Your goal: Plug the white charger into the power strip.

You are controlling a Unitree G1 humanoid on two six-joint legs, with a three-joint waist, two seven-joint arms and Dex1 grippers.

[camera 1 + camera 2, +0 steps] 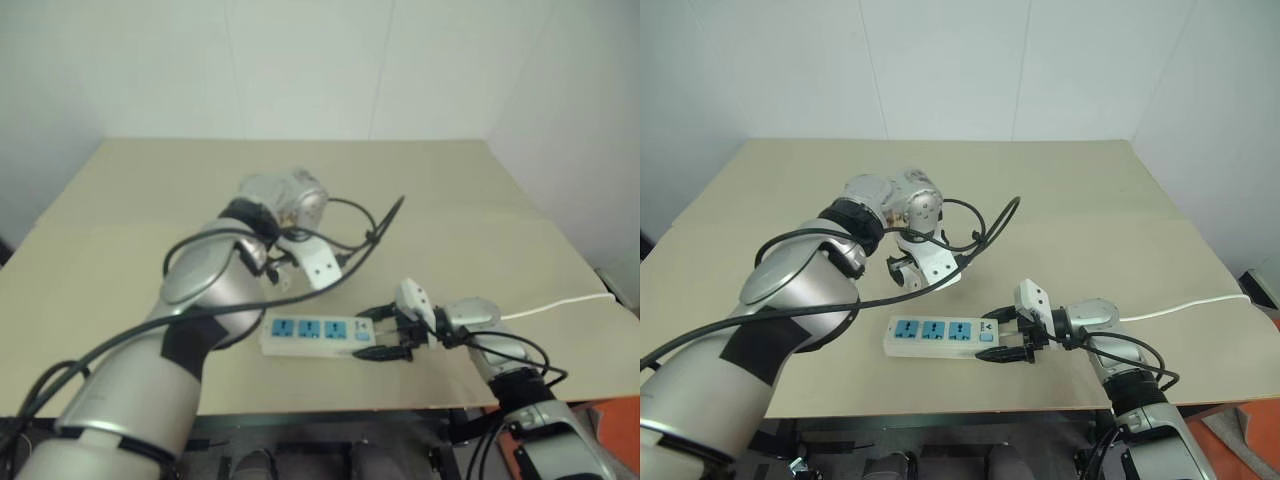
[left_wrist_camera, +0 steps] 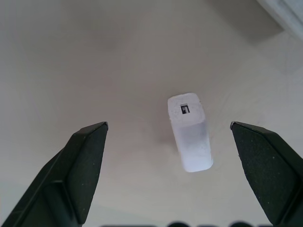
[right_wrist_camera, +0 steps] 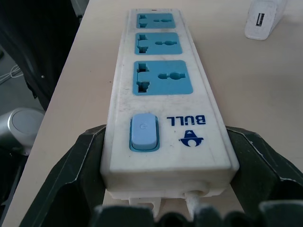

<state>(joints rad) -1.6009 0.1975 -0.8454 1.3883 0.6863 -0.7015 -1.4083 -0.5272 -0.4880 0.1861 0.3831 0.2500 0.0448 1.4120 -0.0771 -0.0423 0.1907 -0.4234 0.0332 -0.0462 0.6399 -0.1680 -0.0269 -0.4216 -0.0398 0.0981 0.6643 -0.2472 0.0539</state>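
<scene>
While our right gripper (image 3: 161,198) clamps the power strip (image 3: 163,94) by its switch end, the white charger (image 2: 189,132) lies directly beneath our wide-open left gripper (image 2: 168,156), long axis crossing the gap between its fingers.

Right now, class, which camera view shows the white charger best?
The left wrist view: the white charger stands on the table between the open left pincer fingers. The right wrist view catches it at the picture's edge; in the left eye view it is small and blurred.

White charger (image 2: 189,132) between spread fingers (image 2: 83,161)
</scene>
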